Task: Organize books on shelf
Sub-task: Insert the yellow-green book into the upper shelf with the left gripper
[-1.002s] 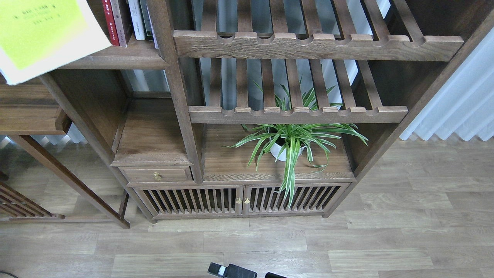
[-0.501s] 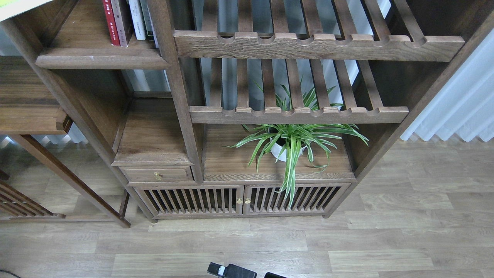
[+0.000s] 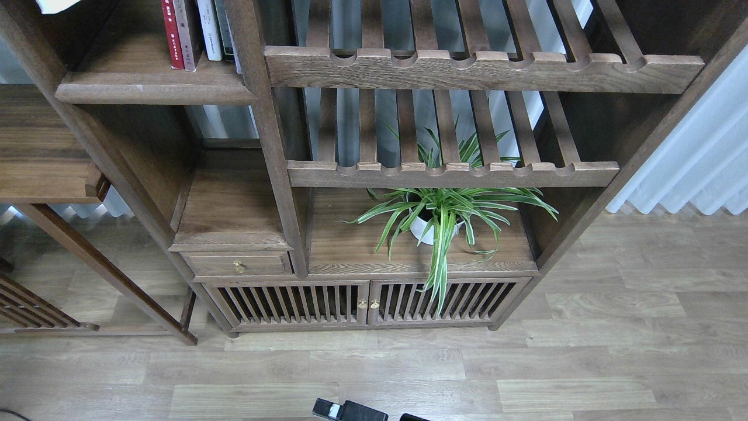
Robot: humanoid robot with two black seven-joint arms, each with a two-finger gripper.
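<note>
The shelf (image 3: pixel 146 93), a solid dark board with a rounded front edge, sat at the upper left of the head view; at its right end a red book (image 3: pixel 169 35) stood upright against a brownish one (image 3: pixel 186 35), with slim white and grey spines (image 3: pixel 210 29) just beside them, all pressed toward the post (image 3: pixel 263 134); the left part of the board lay bare; a pale corner (image 3: pixel 55 4) showed at the very top left, too little of it to tell what it was. Neither pincer was in sight, so I could not tell whether either was spread or pressed together; only dark parts of the robot (image 3: pixel 350 410) poked in at the bottom edge. To the right ran two slatted racks (image 3: pixel 456 67) with notched rails; below them a striped plant (image 3: pixel 441 219) in a white pot stood on the cabinet top (image 3: pixel 350 245), above slatted doors (image 3: pixel 362 303) and a small drawer (image 3: pixel 236 264); a white curtain (image 3: pixel 695 152) hung at the far right.
</note>
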